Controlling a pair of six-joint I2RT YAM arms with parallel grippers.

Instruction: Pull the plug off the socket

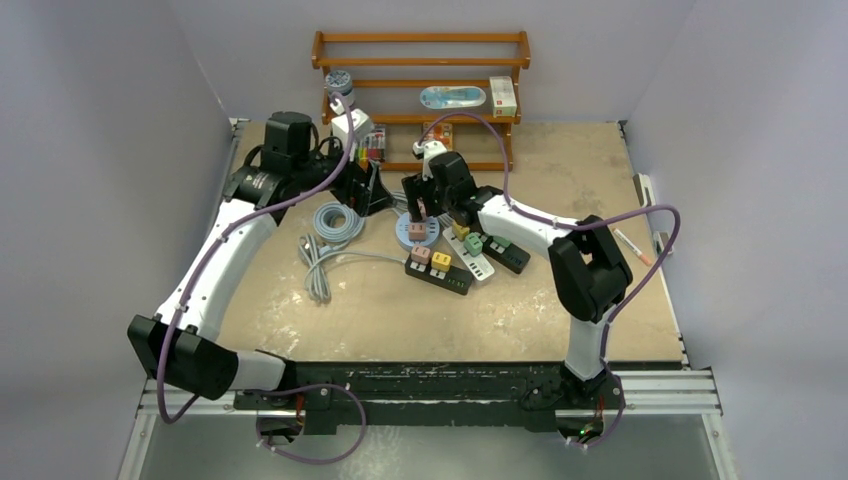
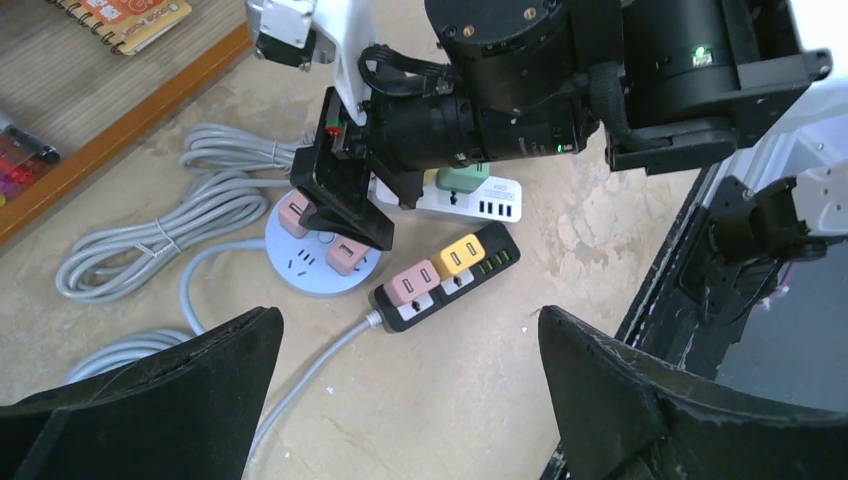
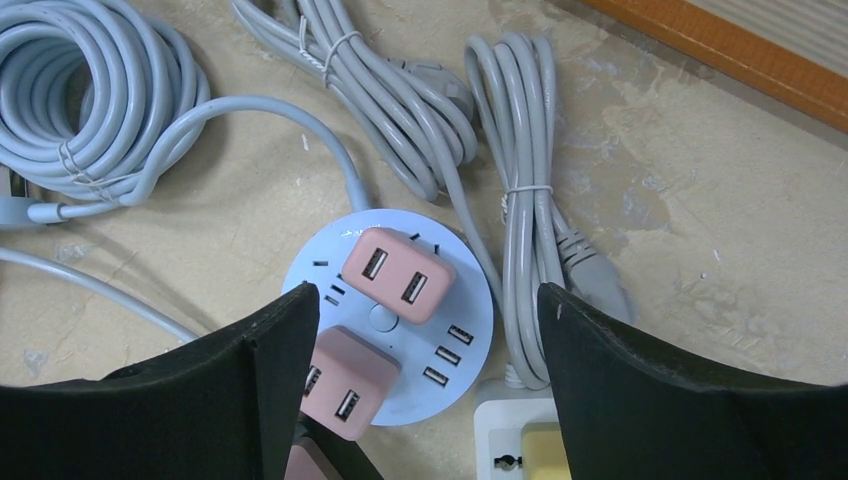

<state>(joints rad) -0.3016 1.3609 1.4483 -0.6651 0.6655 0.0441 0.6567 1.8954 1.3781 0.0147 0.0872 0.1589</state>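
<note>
- Toward the far middle of the bench, a round pale-blue socket lies flat, with its grey cord running off to the left.
- Two pink plugs are seated in it. One pink plug is close to the centre, and a second pink plug is at the rim.
- The right hand hangs directly over this socket, reaching in at a slant, with its jaws spread wide.
- In the right wrist view the central plug sits in the gap between the two black fingers, with daylight on both sides. The rim plug is partly hidden behind one finger, and nothing is gripped.
- The left hand is up off the bench to the left of the socket, fully spread and holding nothing. It faces the right hand.
- Just near and right of the round socket lie a black power strip, carrying a pink and a yellow plug, and a white power strip with a yellow and a green plug.
- Bundled grey cables lie to the left.
- A wooden shelf stands at the far edge.
</note>
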